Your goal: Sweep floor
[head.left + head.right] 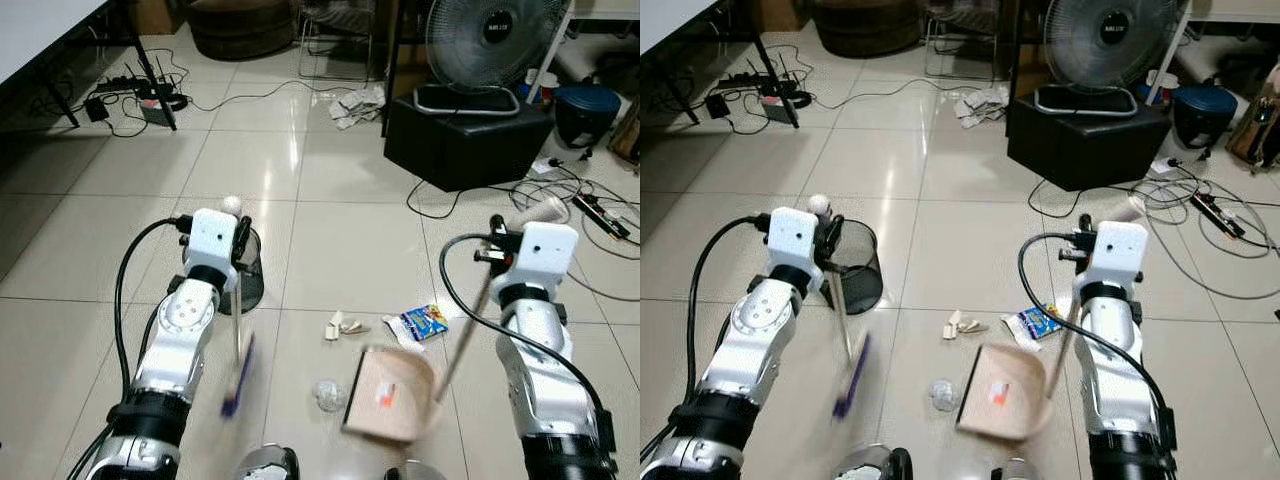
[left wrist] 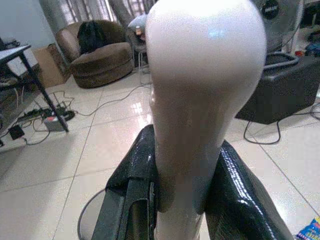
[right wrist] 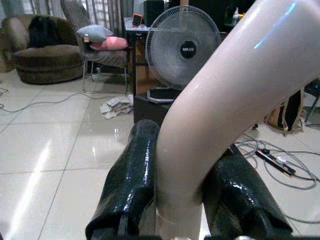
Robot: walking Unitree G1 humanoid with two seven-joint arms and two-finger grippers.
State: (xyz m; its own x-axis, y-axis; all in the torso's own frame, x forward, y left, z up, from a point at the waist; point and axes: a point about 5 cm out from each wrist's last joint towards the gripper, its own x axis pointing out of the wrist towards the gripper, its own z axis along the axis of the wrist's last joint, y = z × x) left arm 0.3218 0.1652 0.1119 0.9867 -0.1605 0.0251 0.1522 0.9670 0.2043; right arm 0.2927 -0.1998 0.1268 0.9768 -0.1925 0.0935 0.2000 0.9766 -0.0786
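The broom (image 1: 238,375) is hanging low over the tiled floor (image 1: 340,190) in front of the robot, its purple bristle end blurred and its pale handle rising to the left gripper (image 2: 182,200). That gripper is squeezing the handle just below its rounded top, with a black finger (image 2: 135,180) pressed against each side. The dustpan (image 1: 390,392) is sitting tilted on the floor just right of the broom, its open mouth facing the bristles and an orange scrap lying inside. The right gripper (image 3: 180,200) is clamping the dustpan's long pale handle (image 1: 462,335), fingers tight on both sides of it.

Between broom and dustpan a small clear plastic piece (image 1: 325,394) is lying on the tiles. Just beyond the pan are crumpled paper bits (image 1: 340,326) and a blue and white wrapper (image 1: 424,321). A black mesh bin (image 1: 246,272) is standing beside the left arm. Farther off, a fan (image 1: 492,40) is resting on a black box (image 1: 468,135), with cables (image 1: 560,195) trailing across the floor to the right and a brown armchair (image 2: 97,55) near the far wall.
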